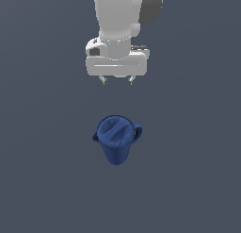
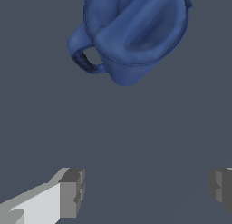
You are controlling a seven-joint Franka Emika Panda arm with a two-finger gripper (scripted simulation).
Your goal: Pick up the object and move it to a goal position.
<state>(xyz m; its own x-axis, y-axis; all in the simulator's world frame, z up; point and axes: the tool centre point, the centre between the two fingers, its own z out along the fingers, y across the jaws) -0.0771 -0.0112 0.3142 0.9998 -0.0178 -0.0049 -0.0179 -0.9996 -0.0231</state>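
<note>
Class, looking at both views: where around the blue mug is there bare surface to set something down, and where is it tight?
Bare grey surface borders the blue mug on every side, widest toward the exterior view's left and right edges. A bare strip also lies between the mug and the open gripper. There is no tight spot, even beside the mug's loop handle.

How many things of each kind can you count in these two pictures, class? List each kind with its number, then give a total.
Dark blue mug: 1
Robot hand: 1
Total: 2
</note>
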